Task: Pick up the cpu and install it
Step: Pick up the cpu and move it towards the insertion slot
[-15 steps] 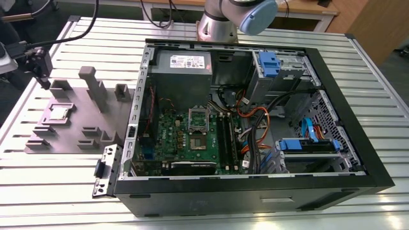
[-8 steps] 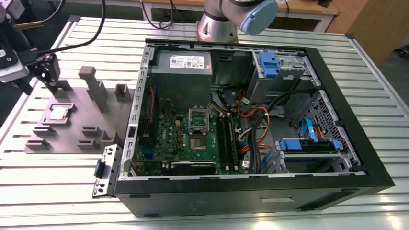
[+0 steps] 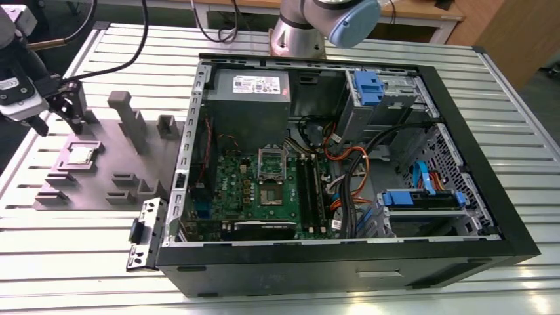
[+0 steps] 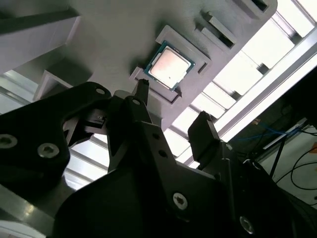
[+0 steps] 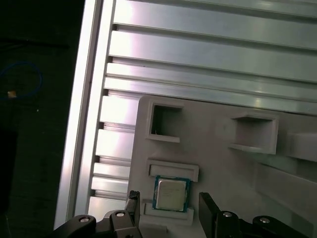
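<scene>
The cpu [image 3: 83,154] is a small silver-topped square chip lying flat in a raised pocket of the grey plastic tray [image 3: 101,197], at the exterior view's left. Both wrist views show it too, the cpu [image 4: 169,67] and the cpu [image 5: 171,193] sitting in its pocket. My gripper [image 3: 61,123] hangs above and just behind the chip, open, with nothing between its black fingers [image 4: 142,94]. The gripper [image 4: 173,111] [image 5: 170,206] straddles the pocket's line without touching the chip. The green motherboard [image 3: 262,193] with its metal socket frame [image 3: 271,164] lies inside the open computer case.
Grey posts [image 3: 127,118] rise from the tray close to the gripper. The black case [image 3: 490,164] stands at the exterior view's right, with cables, blue drive bays and a power supply [image 3: 249,92] inside. A slatted aluminium table [image 3: 88,249] lies under everything. The arm's base [image 3: 302,33] is behind the case.
</scene>
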